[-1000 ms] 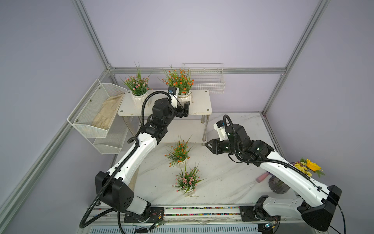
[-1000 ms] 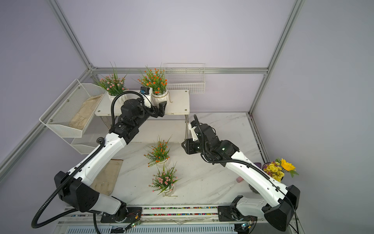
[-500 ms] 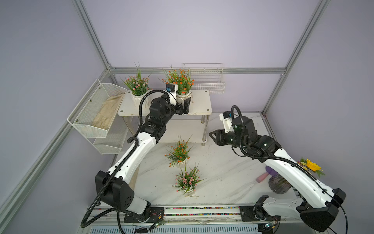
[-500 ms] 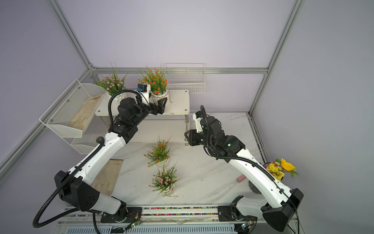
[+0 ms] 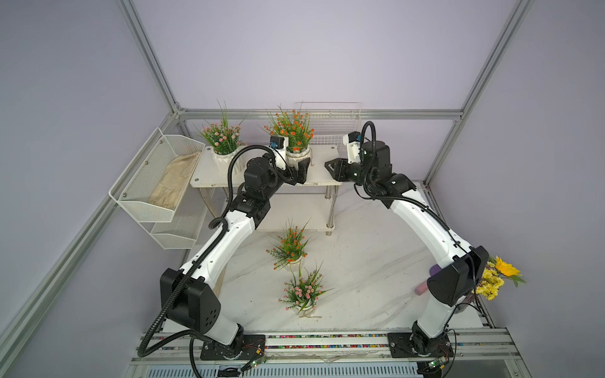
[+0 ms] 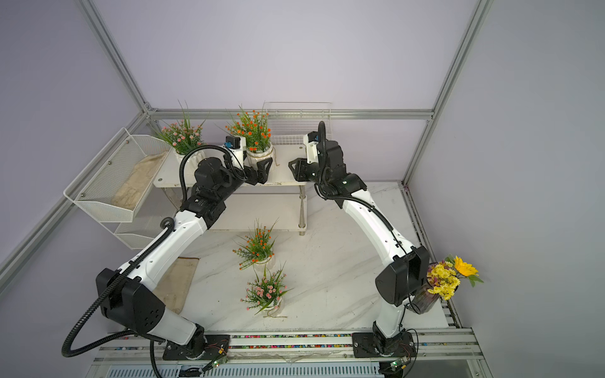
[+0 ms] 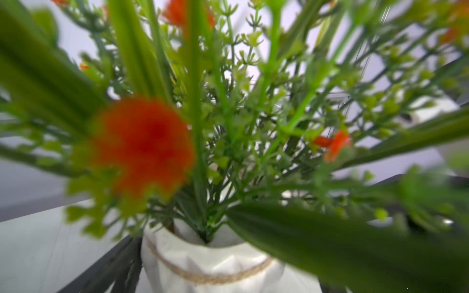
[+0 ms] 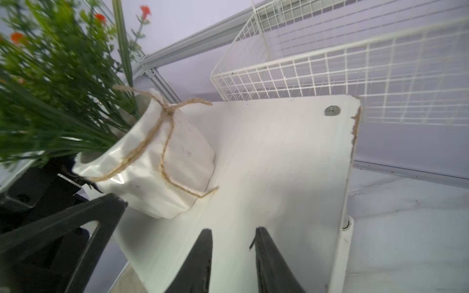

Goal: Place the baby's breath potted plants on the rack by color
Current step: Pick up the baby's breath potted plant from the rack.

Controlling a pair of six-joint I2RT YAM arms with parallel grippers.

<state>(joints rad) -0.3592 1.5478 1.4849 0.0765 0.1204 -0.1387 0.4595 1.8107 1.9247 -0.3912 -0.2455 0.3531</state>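
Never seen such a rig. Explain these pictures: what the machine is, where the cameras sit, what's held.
Two robot arms with pincer grippers work at a table. Two pictures look down from overhead; the two close-ups come from cameras on the wrists. On the rack stand a pink-flowered pot and an orange-flowered pot; an orange plant and a pink plant stand on the table. The left gripper is open, jaws either side of the orange-flowered pot; the right gripper is open and empty.

White rack (image 5: 204, 174); white ribbed pots (image 5: 296, 156) tied with tan twine (image 8: 166, 142); green foliage (image 8: 58, 76) with pink blossoms (image 5: 222, 139) or orange blossoms (image 5: 294, 126); surface (image 5: 360, 261) white, grey-veined marble pattern.
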